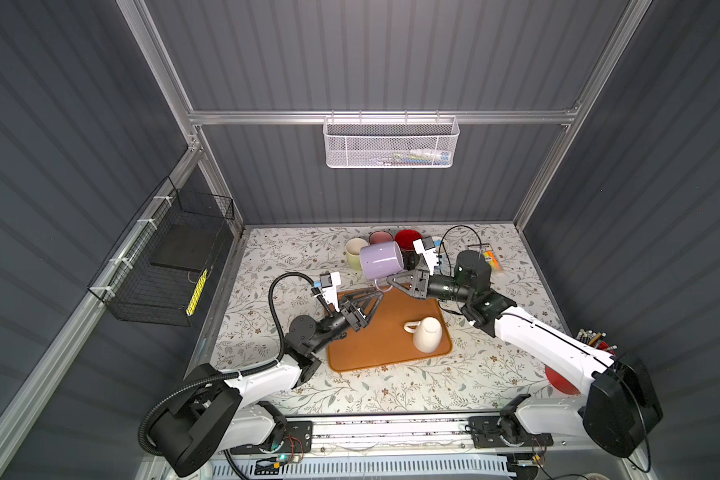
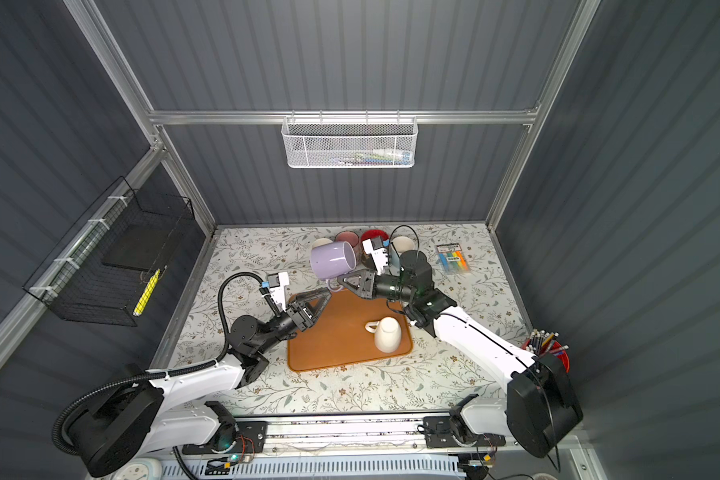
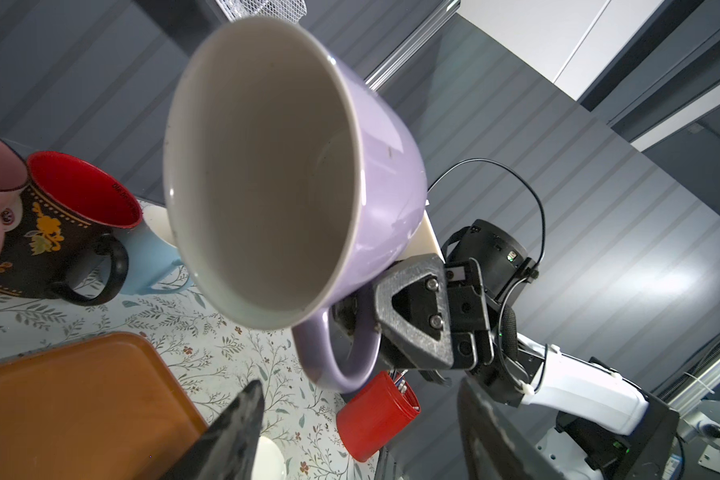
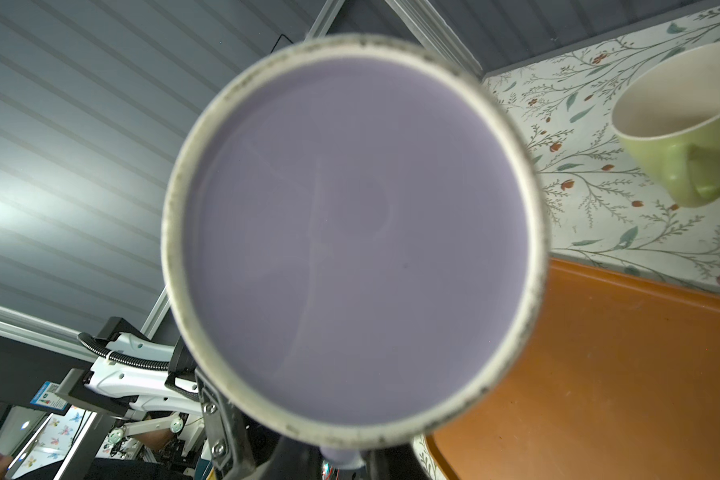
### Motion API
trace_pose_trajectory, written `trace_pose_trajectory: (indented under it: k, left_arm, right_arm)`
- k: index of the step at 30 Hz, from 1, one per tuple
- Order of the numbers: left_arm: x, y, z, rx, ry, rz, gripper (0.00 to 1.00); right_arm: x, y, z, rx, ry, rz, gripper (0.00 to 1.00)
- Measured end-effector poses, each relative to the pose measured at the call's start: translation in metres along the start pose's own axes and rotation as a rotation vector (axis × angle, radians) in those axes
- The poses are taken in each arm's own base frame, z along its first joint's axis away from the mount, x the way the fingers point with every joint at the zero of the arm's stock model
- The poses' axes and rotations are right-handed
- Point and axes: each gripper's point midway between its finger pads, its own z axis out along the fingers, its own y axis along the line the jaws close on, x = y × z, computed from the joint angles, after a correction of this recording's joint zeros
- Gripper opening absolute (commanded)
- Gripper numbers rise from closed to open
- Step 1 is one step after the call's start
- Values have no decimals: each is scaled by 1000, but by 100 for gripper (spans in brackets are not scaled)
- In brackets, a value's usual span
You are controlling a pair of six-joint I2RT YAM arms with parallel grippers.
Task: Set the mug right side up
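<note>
Grey ribbed walls are boxing in a floral table (image 1: 391, 390), and an orange tray (image 1: 375, 345) is lying near its middle. The right gripper (image 1: 390, 281) is clamping the handle of the lilac mug (image 1: 381, 259), jaws narrow on it. In the left wrist view one of its fingers (image 3: 412, 320) is pressing against the handle.

The lilac mug is hanging in the air near the tray's far edge. It is lying on its side, handle underneath, mouth facing the left gripper (image 1: 373, 297) and base facing the right wrist camera.

The left gripper is hovering over the tray's far left corner, jaws wide, gripping nothing, clear of the lilac mug. Its fingers (image 3: 233, 432) are showing well apart in the left wrist view.

A cream mug (image 1: 427, 334) is sitting upside down on the tray's near right part, handle pointing left.

Along the back of the table a green mug (image 1: 354, 251), pink mug (image 1: 380, 237), black mug (image 3: 59, 232) with a red inside and blue mug (image 2: 403, 245) are standing upright in a row, partly hidden in both top views.

A marker pack (image 2: 454, 257) is lying at far right. A red cup (image 3: 375, 419) of pencils is standing by the right arm.

A white basket (image 1: 391, 143) is hanging on the back wall and a black basket (image 1: 163, 266) on the left wall.
</note>
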Motion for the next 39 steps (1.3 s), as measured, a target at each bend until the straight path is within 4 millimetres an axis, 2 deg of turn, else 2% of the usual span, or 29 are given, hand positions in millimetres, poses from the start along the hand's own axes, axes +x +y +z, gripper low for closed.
trace_pose_trajectory:
  k: [8,12,27,33,36,39]
  left_arm:
    - [1,7,5,23,-4,-36,60]
    - [0,4,9,51,1,-51,54]
    - [-3,0,13,83,3,-61,30]
    - [-4,0,15,84,6,-80,16]
    - [-4,-1,16,88,9,-92,1]
    - [-4,-1,16,90,11,-92,0]
  right_arm:
    - [8,1,0,-38,19,10,0]
    - [11,-2,2,-47,27,18,0]
    - [9,7,1,-90,20,-13,0]
    - [8,7,1,-97,12,-37,0]
    - [7,6,0,-97,4,-52,0]
    - [7,6,0,-99,3,-55,0]
